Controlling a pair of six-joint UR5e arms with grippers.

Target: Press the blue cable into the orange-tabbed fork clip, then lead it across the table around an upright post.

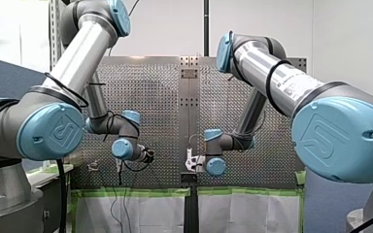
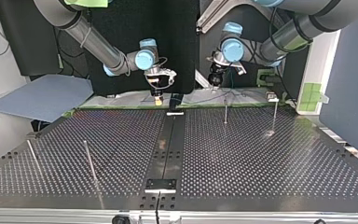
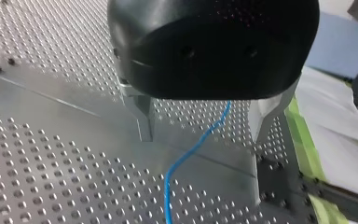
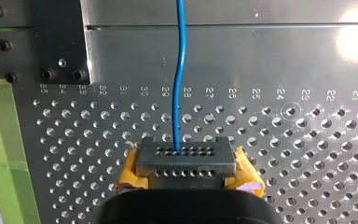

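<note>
**Blue cable in the right jaws at the far edge of the tabletop**

The perforated metal tabletop has a dark strip down its middle, & green tape runs along one edge. In the top view both arms work at the far edge, near that strip: my right arm at the view's left, my left arm at its right.

My right jaws, w/ yellow pads, are clenched on the blue cable. From them the cable goes ahead over the holes & onto a smooth plate.

My left jaws are released. The two metal fingers stand well apart, & the cable passes btw. them w/o touching either, then curves down over the tabletop.

Thin posts stand on the tabletop in the top view. One post & a second post are near my left arm. A third post & a fourth post are at the view's left, nearer the camera.
</note>
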